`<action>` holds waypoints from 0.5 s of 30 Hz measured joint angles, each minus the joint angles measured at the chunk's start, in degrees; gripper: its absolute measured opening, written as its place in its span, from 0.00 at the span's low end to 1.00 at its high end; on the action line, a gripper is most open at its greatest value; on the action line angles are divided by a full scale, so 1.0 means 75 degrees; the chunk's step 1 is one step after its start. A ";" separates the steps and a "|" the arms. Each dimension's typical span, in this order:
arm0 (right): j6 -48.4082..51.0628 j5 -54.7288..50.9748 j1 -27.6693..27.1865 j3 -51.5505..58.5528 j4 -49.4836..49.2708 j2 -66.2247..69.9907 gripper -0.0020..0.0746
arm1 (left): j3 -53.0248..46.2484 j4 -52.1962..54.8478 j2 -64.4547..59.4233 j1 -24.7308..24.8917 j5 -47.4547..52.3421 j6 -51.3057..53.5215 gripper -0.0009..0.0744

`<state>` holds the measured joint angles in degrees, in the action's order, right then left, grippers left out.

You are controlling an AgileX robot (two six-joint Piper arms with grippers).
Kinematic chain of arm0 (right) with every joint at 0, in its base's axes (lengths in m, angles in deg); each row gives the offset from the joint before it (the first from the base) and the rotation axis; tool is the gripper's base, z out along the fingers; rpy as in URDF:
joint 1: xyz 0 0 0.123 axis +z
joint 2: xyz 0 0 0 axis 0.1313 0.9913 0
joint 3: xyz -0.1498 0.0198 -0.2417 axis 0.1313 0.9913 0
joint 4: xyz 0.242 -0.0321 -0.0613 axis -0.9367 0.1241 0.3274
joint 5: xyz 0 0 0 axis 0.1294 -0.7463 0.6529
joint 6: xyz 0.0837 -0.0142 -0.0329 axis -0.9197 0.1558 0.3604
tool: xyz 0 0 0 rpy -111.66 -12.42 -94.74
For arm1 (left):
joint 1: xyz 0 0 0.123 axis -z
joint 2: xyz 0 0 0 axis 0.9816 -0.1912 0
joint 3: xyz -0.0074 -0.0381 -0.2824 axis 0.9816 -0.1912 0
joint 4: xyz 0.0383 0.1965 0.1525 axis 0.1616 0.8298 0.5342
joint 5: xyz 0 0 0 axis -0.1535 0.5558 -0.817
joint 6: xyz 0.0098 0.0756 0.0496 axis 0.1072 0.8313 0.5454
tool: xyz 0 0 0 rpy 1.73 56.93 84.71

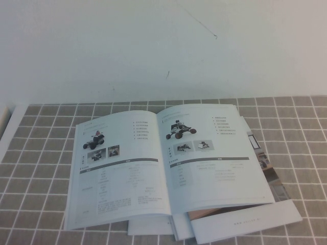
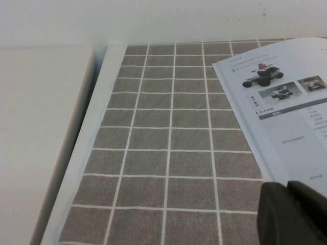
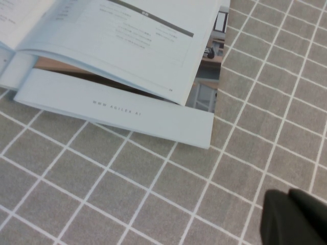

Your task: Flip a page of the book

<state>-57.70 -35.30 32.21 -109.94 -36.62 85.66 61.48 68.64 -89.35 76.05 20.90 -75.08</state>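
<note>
The book (image 1: 173, 168) lies open mid-table, spine running 12 to 6 o'clock. The page (image 3: 127, 46) lifts at its corner, at 11 o'clock from the nearer right gripper (image 3: 296, 217). The left gripper (image 2: 291, 212) sits beside the opposite edge. Jaw state: shut for both.

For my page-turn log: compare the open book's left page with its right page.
The left page lies flat, while the right page arches off the cover at its outer edge. The left page shows a red-topped robot; the right, a dark wheeled one. Both share photos, a grey bar and tables. Neither the left tool nor the right tool touches the book.
</note>
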 joint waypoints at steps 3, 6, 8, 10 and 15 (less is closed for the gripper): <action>0.0000 0.0000 0.0000 0.0000 0.0000 0.0000 0.03 | 0.0000 0.0059 0.0000 0.0000 0.0002 -0.0330 0.01; 0.0000 0.0000 0.0000 0.0000 0.0000 0.0000 0.03 | 0.0000 0.0102 0.0000 0.0000 0.0016 -0.0568 0.01; 0.0000 0.0000 0.0000 0.0000 0.0000 0.0000 0.03 | 0.0012 0.0173 0.0017 0.0000 0.0030 -0.0606 0.01; 0.0000 0.0000 0.0000 0.0000 0.0000 0.0000 0.03 | 0.0012 0.0232 0.0017 0.0023 0.0060 -0.0636 0.01; 0.0000 0.0000 0.0000 0.0000 0.0000 0.0000 0.03 | 0.0028 0.0485 0.0017 0.0640 0.0076 -0.0801 0.01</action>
<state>-57.70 -35.30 32.21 -109.94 -36.62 85.66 61.69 72.28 -89.23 80.85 21.47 -81.09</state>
